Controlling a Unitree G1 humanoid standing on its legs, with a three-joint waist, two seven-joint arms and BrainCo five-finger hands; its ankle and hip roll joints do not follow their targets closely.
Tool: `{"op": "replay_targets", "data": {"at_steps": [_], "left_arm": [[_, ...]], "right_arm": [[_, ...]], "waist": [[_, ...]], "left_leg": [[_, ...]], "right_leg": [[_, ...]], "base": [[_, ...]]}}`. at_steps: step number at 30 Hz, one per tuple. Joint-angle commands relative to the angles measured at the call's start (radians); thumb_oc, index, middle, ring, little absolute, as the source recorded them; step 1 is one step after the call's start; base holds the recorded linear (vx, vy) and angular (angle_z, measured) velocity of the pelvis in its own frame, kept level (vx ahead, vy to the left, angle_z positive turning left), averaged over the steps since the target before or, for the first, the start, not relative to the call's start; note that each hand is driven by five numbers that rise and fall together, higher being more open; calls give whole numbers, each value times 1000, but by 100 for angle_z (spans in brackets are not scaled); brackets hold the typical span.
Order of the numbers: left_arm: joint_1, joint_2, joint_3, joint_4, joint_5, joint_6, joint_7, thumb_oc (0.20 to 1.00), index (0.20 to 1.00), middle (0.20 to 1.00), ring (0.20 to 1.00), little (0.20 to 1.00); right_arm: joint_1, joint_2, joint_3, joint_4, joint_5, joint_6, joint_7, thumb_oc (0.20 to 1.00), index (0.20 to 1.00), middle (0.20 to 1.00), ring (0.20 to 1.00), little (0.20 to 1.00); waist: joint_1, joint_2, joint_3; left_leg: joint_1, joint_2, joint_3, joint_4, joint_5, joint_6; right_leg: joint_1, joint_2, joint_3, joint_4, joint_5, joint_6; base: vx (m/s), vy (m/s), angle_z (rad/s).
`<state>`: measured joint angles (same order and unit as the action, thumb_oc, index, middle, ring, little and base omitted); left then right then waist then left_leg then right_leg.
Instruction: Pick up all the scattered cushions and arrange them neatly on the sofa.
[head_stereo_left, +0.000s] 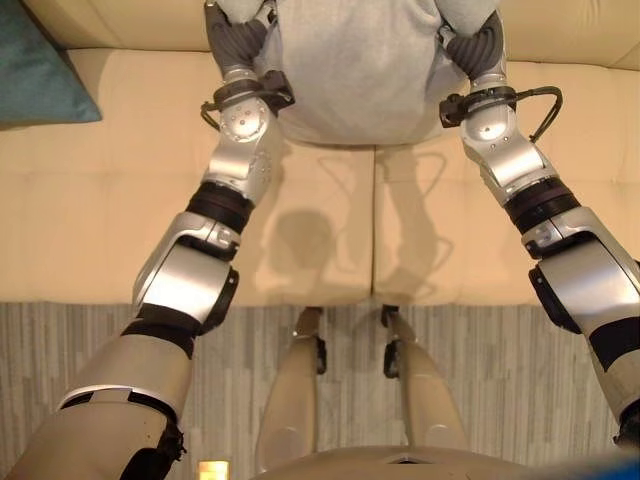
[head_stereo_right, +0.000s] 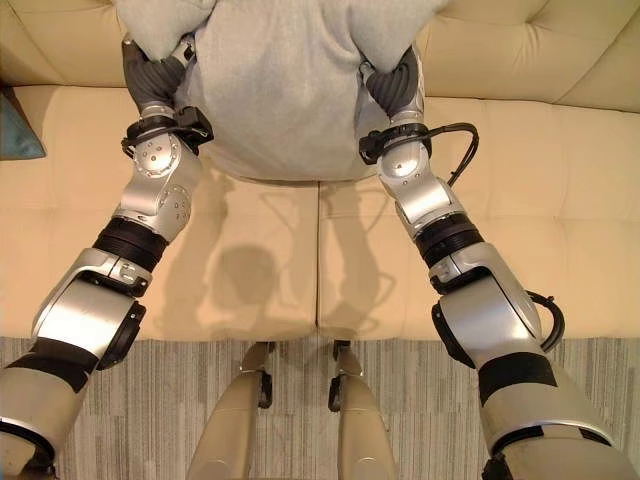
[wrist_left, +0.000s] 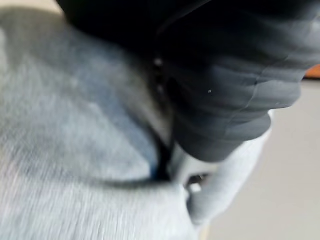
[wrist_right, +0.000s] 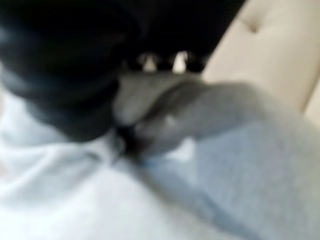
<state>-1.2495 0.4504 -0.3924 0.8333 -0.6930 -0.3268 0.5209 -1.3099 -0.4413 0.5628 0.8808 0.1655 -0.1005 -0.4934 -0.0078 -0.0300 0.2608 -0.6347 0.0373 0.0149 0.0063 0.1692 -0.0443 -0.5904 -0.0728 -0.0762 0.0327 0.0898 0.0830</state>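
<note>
The robot has a big grey cushion (head_stereo_right: 275, 90) up between both hands, over the seat of the cream sofa (head_stereo_right: 560, 200) and close to its backrest. The left hand (head_stereo_left: 235, 42) has one side of it and the right hand (head_stereo_right: 393, 85) has the other, but the fingers on both are buried in the fabric, so how far they're spread or whether they're actually pinching is impossible to tell. The wrist views don't help either: just dark ribbed cover pressed into grey cloth, with a couple of fingertips (wrist_right: 179, 61) poking out past the right one.

Progress-wise, a teal cushion (head_stereo_left: 40, 70) is already sitting on the sofa, well off to the outside of the left hand. The grey one looks like it's about to be set down or tidied against the backrest, so it's not done yet. The strip of floor (head_stereo_left: 90, 340) in front of the sofa has no cushions on it, but anything further out can't be judged from here.
</note>
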Motion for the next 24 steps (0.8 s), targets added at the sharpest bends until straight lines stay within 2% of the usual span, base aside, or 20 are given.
{"op": "replay_targets", "data": {"at_steps": [1,5,6,13,16,18,24], "left_arm": [[-177,-26,-88,43,78,-4,-41,1000,1000,1000,1000,1000],[-220,37,-107,96,93,1,-47,1000,1000,1000,1000,1000],[-240,85,-121,127,102,7,-55,1000,1000,1000,1000,1000],[-251,262,-124,238,85,19,-79,1000,1000,1000,1000,1000],[-245,287,-112,266,73,20,-84,1000,1000,1000,1000,1000],[-221,331,-98,260,52,14,-93,1000,1000,1000,1000,1000],[-68,363,-33,126,68,-7,-108,1000,1000,1000,1000,1000]], "right_arm": [[-175,67,81,14,-110,-42,-1,1000,1000,1000,1000,1000],[-210,51,104,82,-103,-34,-6,1000,1000,1000,1000,1000],[-230,35,120,118,-101,-30,-1,1000,1000,1000,1000,1000],[-271,-81,135,223,-82,-5,-22,1000,1000,1000,1000,1000],[-273,-106,135,232,-68,-2,-20,1000,1000,1000,1000,1000],[-275,-162,150,251,-58,5,-8,1000,1000,1000,1000,1000],[-185,-243,99,212,-39,0,5,1000,1000,1000,1000,1000]], "waist": [[21,-26,-10],[29,-23,-17],[34,-20,-22],[53,-4,-36],[55,-3,-38],[58,-3,-46],[65,-10,-40]], "left_leg": [[-41,3,-58,-27,10,-67],[-49,3,-63,-33,16,-70],[-50,1,-66,-37,21,-71],[-32,2,-72,-66,37,-75],[-27,-1,-70,-61,35,-77],[-24,-5,-67,-46,26,-77],[-13,-15,-71,25,-12,-67]], "right_leg": [[-40,-45,-19,-95,118,93],[-49,-45,-20,-105,123,93],[-51,-46,-23,-109,125,92],[-39,-50,-35,-115,125,94],[-31,-52,-36,-116,125,94],[-18,-57,-38,-116,124,93],[29,-70,-50,-114,122,87]], "base": [[13,1,-5],[0,0,0],[0,0,0],[4,14,7],[-1,4,2],[-7,6,2],[-14,1,3]]}}
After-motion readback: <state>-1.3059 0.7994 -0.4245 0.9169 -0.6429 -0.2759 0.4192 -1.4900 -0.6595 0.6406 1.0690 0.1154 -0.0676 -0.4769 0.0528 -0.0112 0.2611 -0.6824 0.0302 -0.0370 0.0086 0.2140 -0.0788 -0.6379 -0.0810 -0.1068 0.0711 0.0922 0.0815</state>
